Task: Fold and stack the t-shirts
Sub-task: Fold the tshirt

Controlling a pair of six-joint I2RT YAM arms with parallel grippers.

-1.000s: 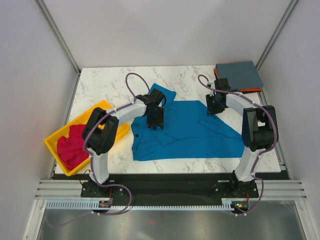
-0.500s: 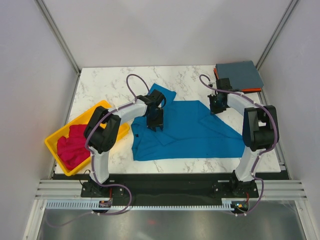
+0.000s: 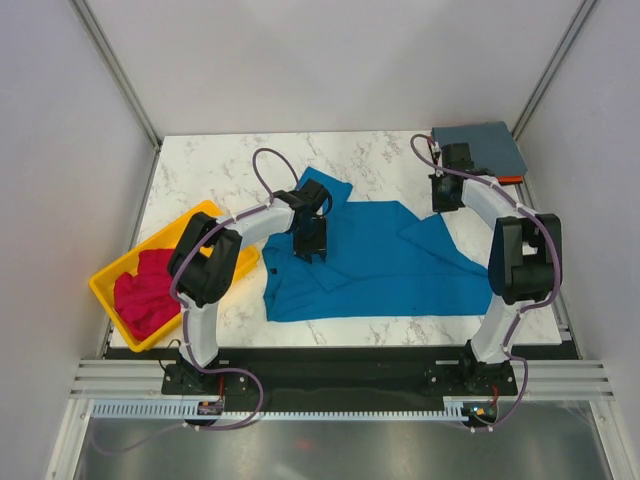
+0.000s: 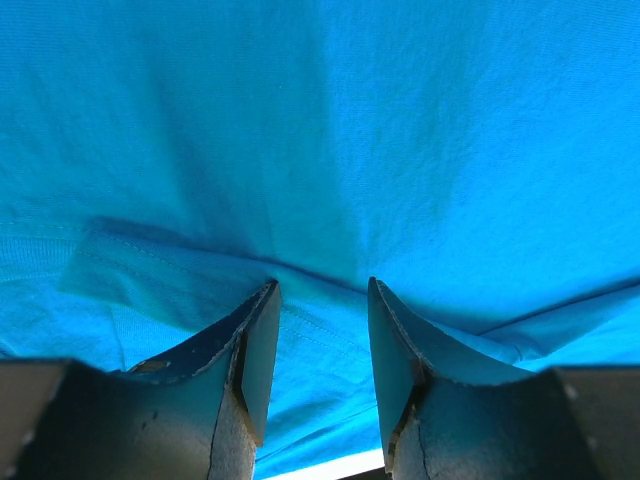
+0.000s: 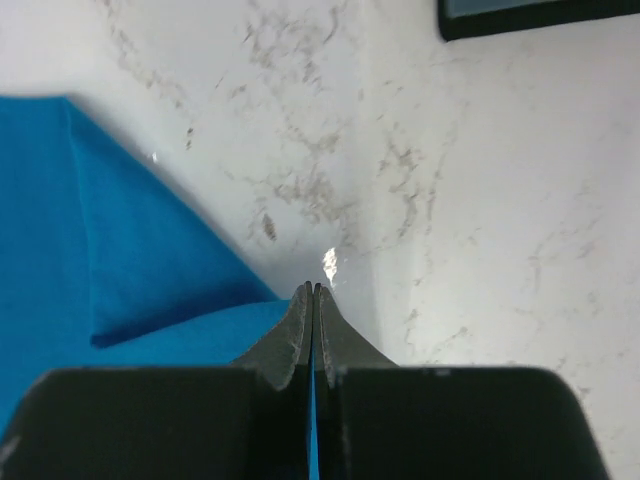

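The bright blue t-shirt (image 3: 375,265) lies spread across the middle of the marble table (image 3: 220,170). My left gripper (image 3: 310,243) stands open on its left part. In the left wrist view the fingers (image 4: 255,345) rest apart on the blue cloth (image 4: 400,130), with nothing between them. My right gripper (image 3: 446,198) is shut on the shirt's back right edge. A thin strip of blue shows between the shut right gripper (image 5: 314,292) jaws, and the shirt (image 5: 130,270) trails off to the left. The magenta-red t-shirt (image 3: 145,292) lies bunched in the yellow tray (image 3: 103,283).
A folded slate grey-blue t-shirt (image 3: 480,148) lies at the back right corner on an orange one (image 3: 510,180), just behind my right gripper. In the right wrist view the stack's dark edge (image 5: 530,15) shows at the top. The yellow tray sits at the table's left edge.
My right gripper has shut on the blue shirt's edge and moved toward the back right, raising a fold there. The left gripper has not moved.
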